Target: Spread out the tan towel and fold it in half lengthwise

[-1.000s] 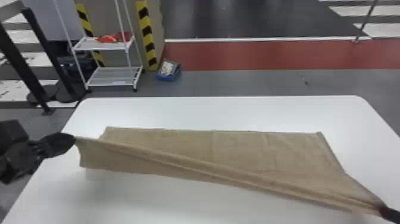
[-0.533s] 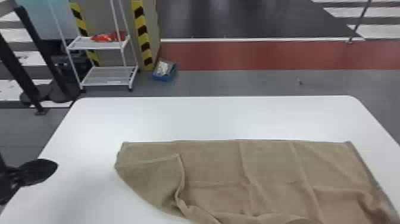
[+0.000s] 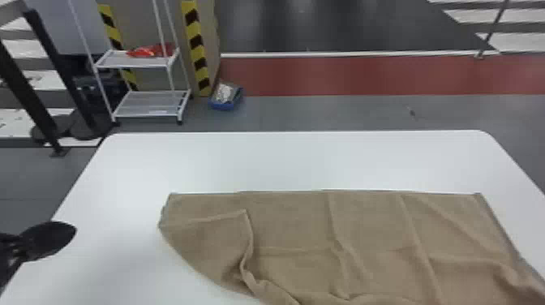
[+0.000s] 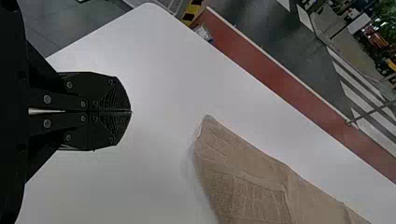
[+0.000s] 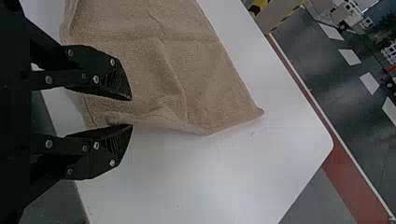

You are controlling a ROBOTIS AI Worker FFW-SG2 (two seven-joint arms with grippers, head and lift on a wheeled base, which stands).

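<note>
1. Head view: The tan towel (image 3: 296,227) lies on the white worktop (image 3: 284,162), over its near part and more to the right. Its far edge runs nearly straight, roughly in line with the worktop's far edge. Creases cross the cloth, and near its left end 1 corner of a top layer points away from the robot, with a rumpled fold coming down from it. The left hand (image 3: 69,232) is clenched over the worktop's left side, apart from the towel. Beyond, on the floor, a blue box (image 3: 222,106) sits just beside a white rack (image 3: 150,103).
2. Left wrist view: The left hand (image 4: 131,112) has its 2 fingers pressed together, and the towel's end lies apart from them.
3. Right wrist view: The right hand (image 5: 131,112) is released, its 2 fingers spread at the towel's wrinkled edge. I cannot tell whether either finger touches the cloth.
</note>
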